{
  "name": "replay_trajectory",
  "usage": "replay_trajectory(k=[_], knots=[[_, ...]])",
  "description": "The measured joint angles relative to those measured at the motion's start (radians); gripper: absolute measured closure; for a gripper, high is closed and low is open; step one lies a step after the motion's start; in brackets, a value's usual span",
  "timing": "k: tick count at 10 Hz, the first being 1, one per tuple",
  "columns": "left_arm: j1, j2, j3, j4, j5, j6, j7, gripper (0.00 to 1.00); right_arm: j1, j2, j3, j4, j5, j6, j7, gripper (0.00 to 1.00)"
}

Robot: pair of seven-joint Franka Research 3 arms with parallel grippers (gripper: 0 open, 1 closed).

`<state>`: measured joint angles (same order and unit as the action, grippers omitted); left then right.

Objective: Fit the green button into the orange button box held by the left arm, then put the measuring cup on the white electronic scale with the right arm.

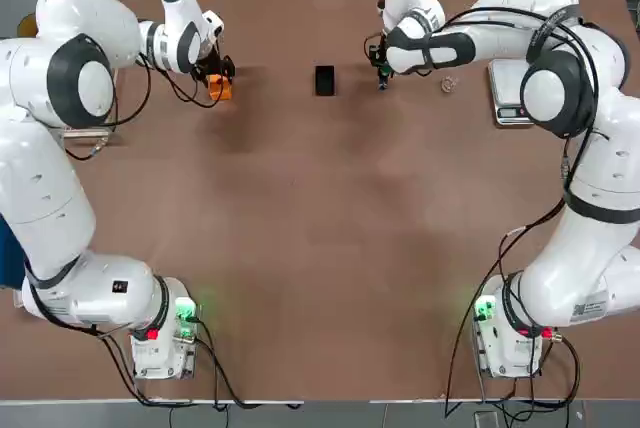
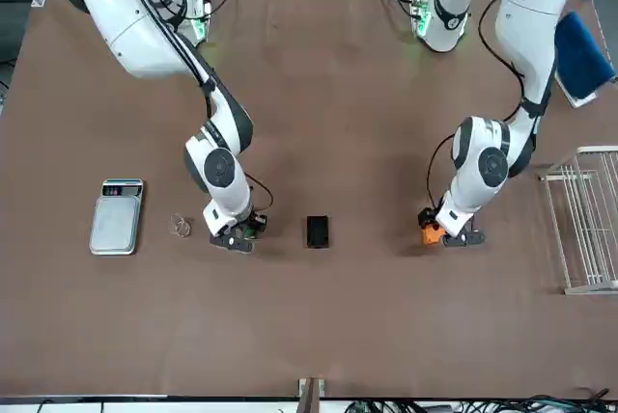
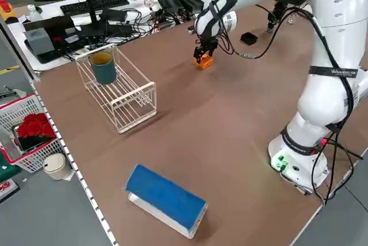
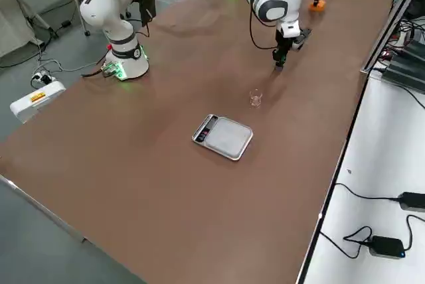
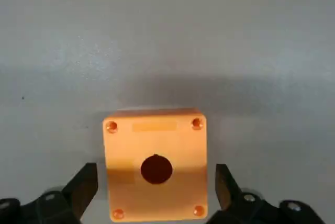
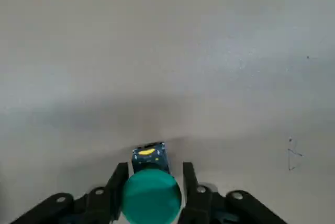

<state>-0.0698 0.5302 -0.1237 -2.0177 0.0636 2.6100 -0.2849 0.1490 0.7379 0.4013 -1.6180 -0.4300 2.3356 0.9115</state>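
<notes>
The orange button box [image 5: 155, 145] lies flat on the brown table at the far left, its round hole facing up. My left gripper [image 1: 217, 76] stands open astride it, a finger [image 5: 84, 185] on each side with a small gap. The green button [image 6: 152, 195] rests on the table at the far middle, and my right gripper [image 1: 381, 78] is shut on it, both fingers pressed against its cap. A small clear measuring cup [image 1: 448, 82] stands upright to the right of that gripper. Beyond the cup, the white electronic scale [image 1: 510, 93] sits partly under the right arm.
A small black block [image 1: 324, 79] lies between the two grippers. A wire rack [image 3: 123, 93] holding a teal cup [image 3: 103, 66] stands at the table's left edge, with a blue-topped block [image 3: 167, 197] nearer the left arm's base.
</notes>
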Motion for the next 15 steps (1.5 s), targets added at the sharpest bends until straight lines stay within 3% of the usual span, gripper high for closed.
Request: replay_trajectory(k=[2,7,10,12,15], knots=[[0.000,0.003,0.000,0.001,0.000,0.002,0.000,0.03,0.000,0.001,0.000,0.000,0.000,0.000,0.001,0.62],[-0.002,0.041,0.000,0.041,0.003,0.004,0.000,0.11,0.005,0.001,0.003,0.036,0.000,-0.040,0.001,0.62],[-0.003,0.061,0.001,0.056,0.021,0.004,0.002,0.14,0.062,-0.002,0.019,0.183,0.000,-0.202,0.001,0.62],[-0.001,0.062,0.003,0.057,0.035,0.004,0.002,0.21,0.131,-0.003,0.022,0.252,0.002,-0.215,0.001,0.62],[0.001,0.061,0.004,0.065,0.036,0.003,0.000,0.21,0.248,0.023,0.018,0.365,0.003,-0.220,0.047,0.62]])
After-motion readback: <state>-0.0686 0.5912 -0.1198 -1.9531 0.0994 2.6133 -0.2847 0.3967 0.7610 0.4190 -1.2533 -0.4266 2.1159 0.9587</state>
